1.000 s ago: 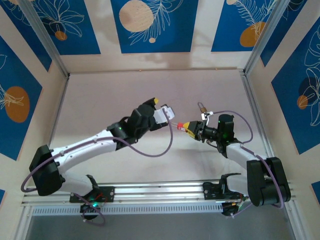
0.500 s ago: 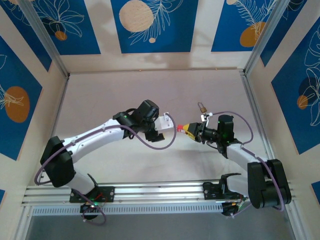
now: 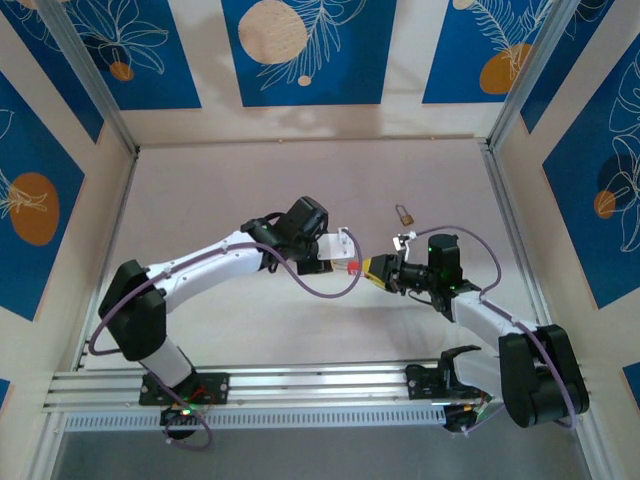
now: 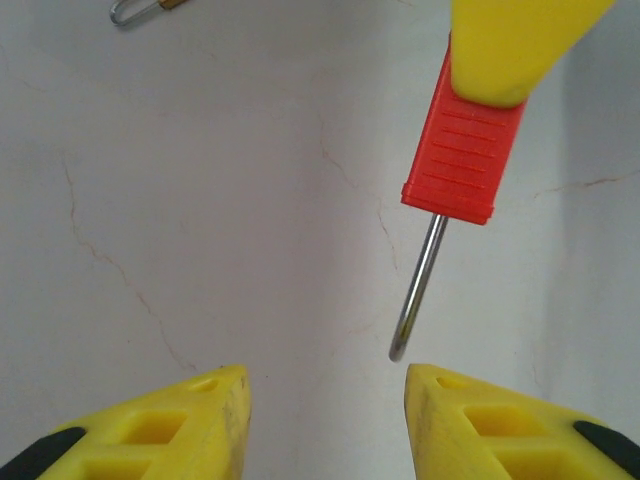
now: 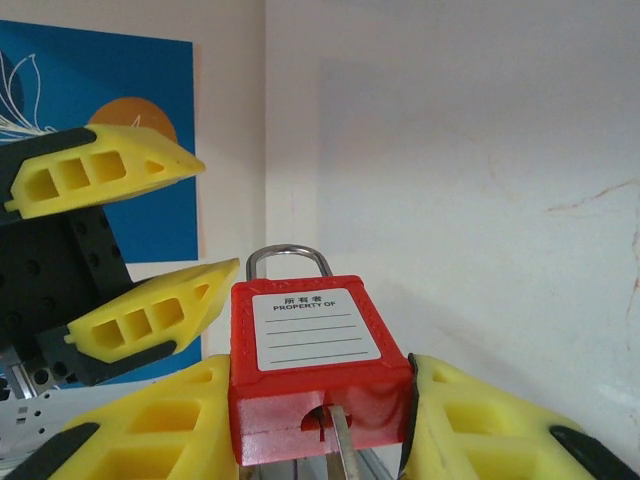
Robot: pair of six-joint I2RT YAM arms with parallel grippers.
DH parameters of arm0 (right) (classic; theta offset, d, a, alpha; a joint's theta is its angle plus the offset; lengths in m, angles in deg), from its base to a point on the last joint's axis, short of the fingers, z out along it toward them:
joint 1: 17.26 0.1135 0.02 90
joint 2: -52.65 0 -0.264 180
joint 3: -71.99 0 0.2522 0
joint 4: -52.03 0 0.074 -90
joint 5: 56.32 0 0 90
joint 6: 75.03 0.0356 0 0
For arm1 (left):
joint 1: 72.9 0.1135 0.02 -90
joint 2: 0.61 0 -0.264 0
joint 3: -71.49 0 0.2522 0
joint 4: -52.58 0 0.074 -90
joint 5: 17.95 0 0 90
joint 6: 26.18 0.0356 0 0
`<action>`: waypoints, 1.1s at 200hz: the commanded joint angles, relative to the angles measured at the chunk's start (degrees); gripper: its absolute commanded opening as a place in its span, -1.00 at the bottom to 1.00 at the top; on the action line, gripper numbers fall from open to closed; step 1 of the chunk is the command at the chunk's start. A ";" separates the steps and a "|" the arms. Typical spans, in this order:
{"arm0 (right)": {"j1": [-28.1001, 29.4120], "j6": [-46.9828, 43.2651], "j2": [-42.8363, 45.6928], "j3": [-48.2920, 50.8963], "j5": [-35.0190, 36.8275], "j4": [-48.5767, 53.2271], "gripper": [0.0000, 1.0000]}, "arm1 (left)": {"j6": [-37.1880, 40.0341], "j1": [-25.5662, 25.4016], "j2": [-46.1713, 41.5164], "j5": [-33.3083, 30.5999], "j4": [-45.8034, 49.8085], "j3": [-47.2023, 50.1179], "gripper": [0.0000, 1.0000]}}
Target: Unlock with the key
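a small brass padlock lay on the pale table, behind the two grippers and well apart from them. a purple cable looped under the left arm's wrist. the right gripper pinched the red padlock by its sides, with the shackle aimed away from its wrist and toward the left gripper. the left gripper's yellow fingers stood spread around bare table, with the shackle's end just short of the gap, so the shackle was what stood between the two grippers. the key showed in the right wrist view as a thin silver-grey sliver at the slot in the padlock's base, between the right fingers. its long axis ran along the padlock's own, blade toward the lock body and the other end back toward the right wrist, leaning slightly right in that view. its head was cut off by the picture's edge.
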 commanded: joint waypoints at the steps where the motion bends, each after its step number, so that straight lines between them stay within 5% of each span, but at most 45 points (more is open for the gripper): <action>1: 0.99 -1.69 1.39 0.13 0.74 1.26 -0.36 | 2.72 0.59 0.89 3.28 0.91 -1.78 -0.13; 78: 2.37 -2.73 1.29 -0.98 2.38 2.53 -0.36 | 4.86 0.64 2.14 9.97 7.46 -3.27 -0.13; 177: 3.68 -2.09 1.29 -1.92 2.71 1.84 -0.36 | 3.65 0.49 4.27 10.20 6.19 -3.41 -0.16; 220: 3.77 -2.04 1.49 -1.74 3.02 1.75 -0.37 | 3.41 0.44 4.93 10.40 6.60 -3.63 -0.44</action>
